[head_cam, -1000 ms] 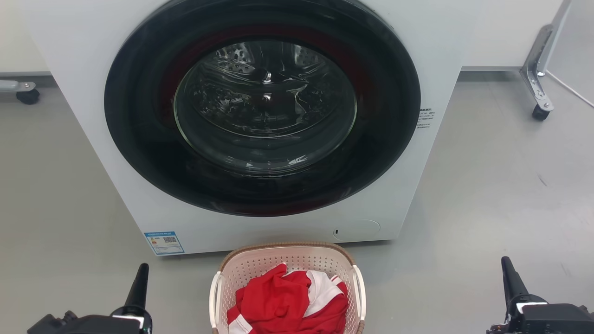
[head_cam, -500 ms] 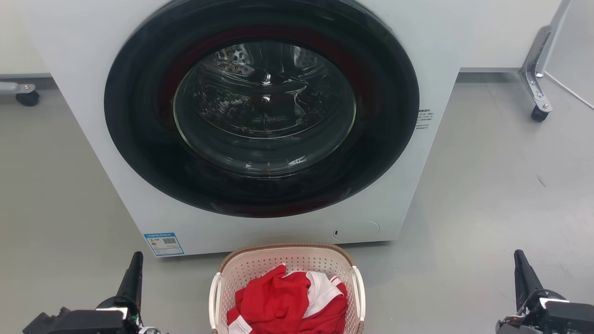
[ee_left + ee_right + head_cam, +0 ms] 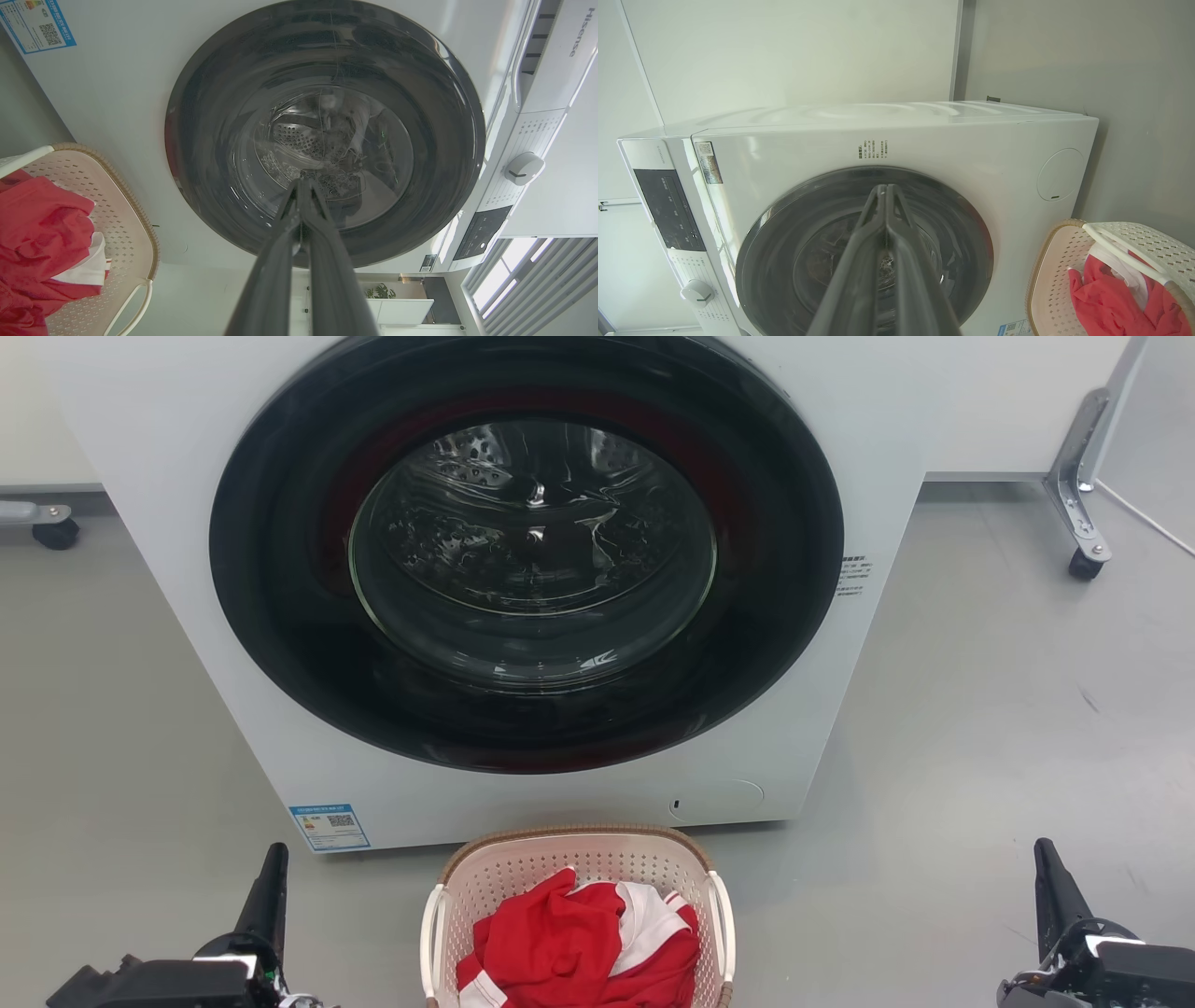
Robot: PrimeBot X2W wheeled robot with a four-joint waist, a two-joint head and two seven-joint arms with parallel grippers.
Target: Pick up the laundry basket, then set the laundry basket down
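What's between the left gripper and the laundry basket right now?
Only bare grey floor. In the head view, nothing lies between the left gripper and the laundry basket; the two stand apart.

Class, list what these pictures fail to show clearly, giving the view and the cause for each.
Laundry basket: near end cut off by the head view's bottom edge.
Basket's floor: hidden under the red and white clothes, head view.
Blue label on the washer: print too small, head view.
Drum's inside: masked by reflections on door glass, head view.

Perforated plastic laundry basket [image 3: 579, 859], glossy washer door [image 3: 532, 551], red cloth [image 3: 560, 943]
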